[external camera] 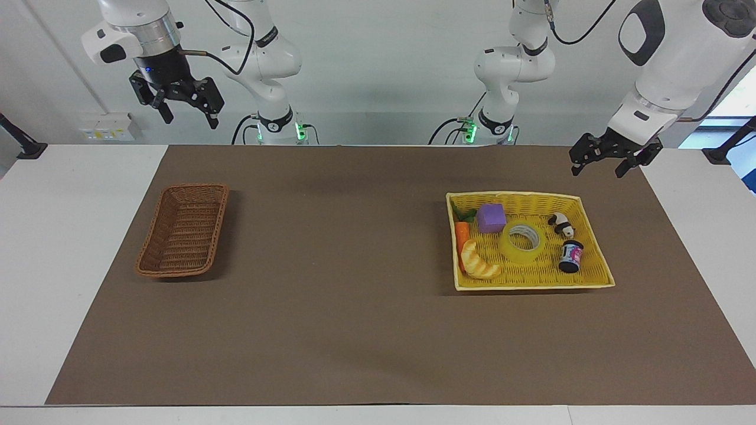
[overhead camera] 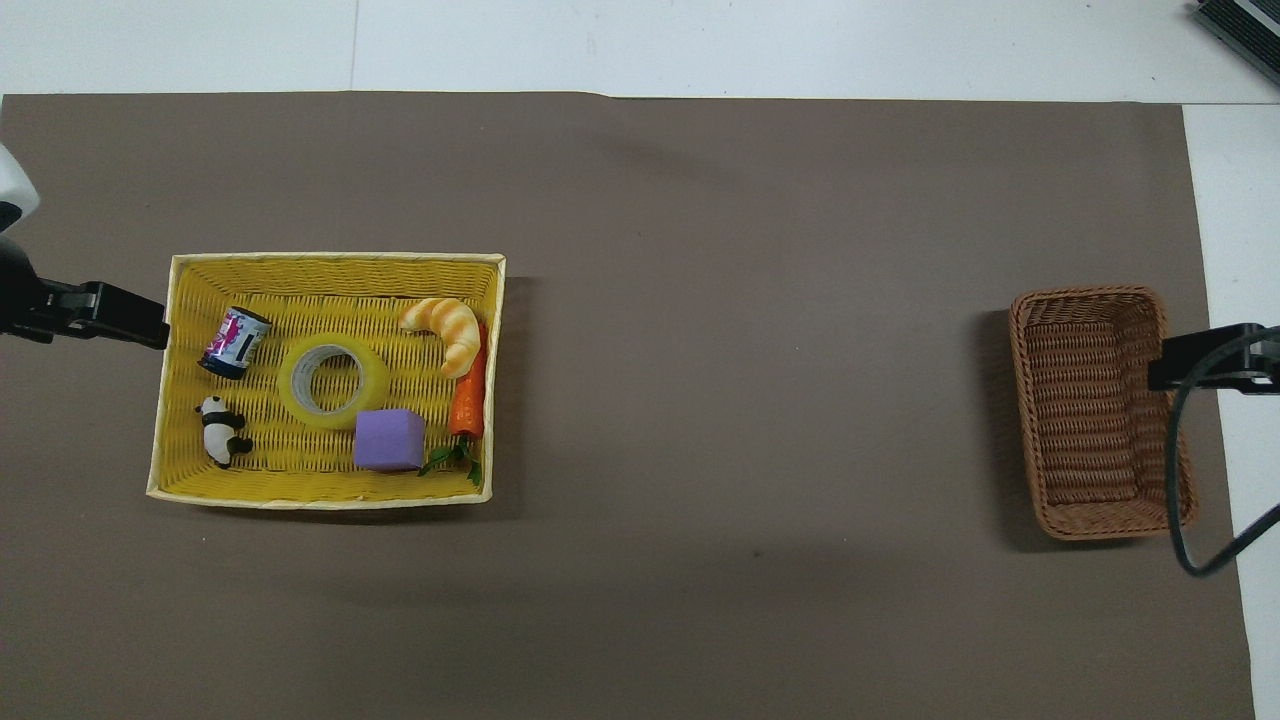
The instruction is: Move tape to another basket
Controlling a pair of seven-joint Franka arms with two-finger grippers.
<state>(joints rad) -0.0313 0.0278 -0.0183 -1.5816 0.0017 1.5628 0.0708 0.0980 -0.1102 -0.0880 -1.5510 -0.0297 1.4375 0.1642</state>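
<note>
Here, tape (external camera: 522, 241) in yellow basket (external camera: 595, 236), apart from seemingly spread left claw (external camera: 598, 163)

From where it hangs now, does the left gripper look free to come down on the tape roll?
Probably yes. The left gripper hangs open by the yellow basket, where the tape roll lies flat and uncovered, touching the purple cube but apart from the small can.

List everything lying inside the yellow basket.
The yellow basket holds the tape, lying flat, a croissant, a carrot, a purple block, a panda figure and a small can. Whatever the block and tape cover stays hidden.
</note>
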